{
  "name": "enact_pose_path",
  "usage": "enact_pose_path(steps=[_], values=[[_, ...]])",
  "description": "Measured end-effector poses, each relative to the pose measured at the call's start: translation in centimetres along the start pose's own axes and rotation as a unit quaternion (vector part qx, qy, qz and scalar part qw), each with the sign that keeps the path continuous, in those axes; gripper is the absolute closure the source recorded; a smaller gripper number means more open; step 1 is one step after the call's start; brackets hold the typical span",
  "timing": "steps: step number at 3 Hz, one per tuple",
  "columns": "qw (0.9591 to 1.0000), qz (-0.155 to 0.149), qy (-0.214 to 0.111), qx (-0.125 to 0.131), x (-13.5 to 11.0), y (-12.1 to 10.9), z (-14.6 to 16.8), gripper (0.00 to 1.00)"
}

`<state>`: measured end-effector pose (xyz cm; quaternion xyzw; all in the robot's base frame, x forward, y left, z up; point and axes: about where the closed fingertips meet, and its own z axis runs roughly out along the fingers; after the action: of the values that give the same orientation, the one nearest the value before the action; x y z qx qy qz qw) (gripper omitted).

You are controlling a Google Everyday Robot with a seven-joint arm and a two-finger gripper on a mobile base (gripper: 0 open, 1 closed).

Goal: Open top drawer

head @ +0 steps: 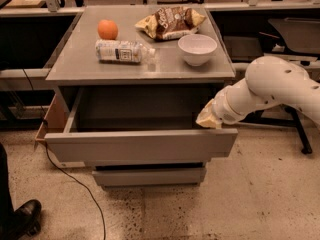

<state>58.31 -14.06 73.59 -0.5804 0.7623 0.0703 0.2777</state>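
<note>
The top drawer [140, 146] is a wide matte grey handleless front, pulled well out from the grey cabinet, and its deep grey box interior [142, 109] shows. A smaller grey drawer front [149, 176] sits shut below it. My gripper [207, 120] is at the end of the white arm [272, 89], at the drawer's right end just above the front's top edge. It points left and down toward the drawer's inside right corner.
On the cabinet top [80, 66] lie an orange [107, 29], a plastic bottle on its side [122, 51], a snack bag [170, 22] and a white bowl [197, 49]. A cable [75, 181] runs over the floor at left. A shoe [20, 219] is at bottom left. Chair legs [300, 134] stand at right.
</note>
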Motion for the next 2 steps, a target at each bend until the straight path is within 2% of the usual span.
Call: enact_pose_path(steps=[1, 2], values=[[0.9999, 0.008, -0.014, 0.001, -0.6, -1.5, 0.6, 1.0], [0.9991, 0.021, -0.033, -0.014, -0.9, -2.0, 4.0, 1.0]])
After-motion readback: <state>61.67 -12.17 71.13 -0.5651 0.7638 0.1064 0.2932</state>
